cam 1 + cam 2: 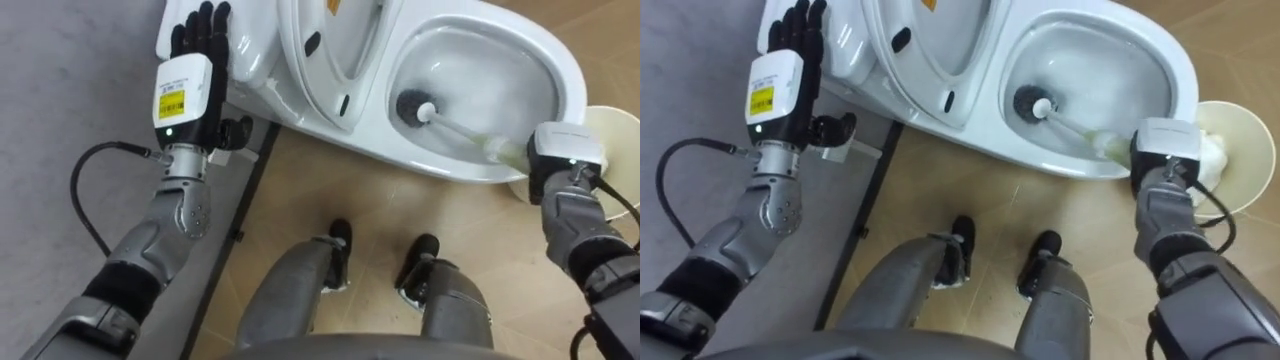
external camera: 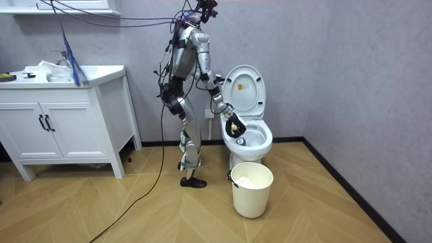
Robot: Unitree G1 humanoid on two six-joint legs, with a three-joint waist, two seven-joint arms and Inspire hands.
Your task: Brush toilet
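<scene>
Right hand (image 1: 566, 152) grips brush (image 1: 447, 126) in toilet bowl (image 1: 562, 72).

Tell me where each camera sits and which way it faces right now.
Left eye view: on the robot's head, looking down at the toilet bowl; left hand open over the cistern, right hand holding the toilet brush, knees and feet below.
Right eye view: beside it, same downward look, same hands and legs.
Room view: stands off in the room, faces the wall, sees the whole robot at the toilet, with a bucket nearby.
Shared: all show the bowl, brush and bucket.
</scene>
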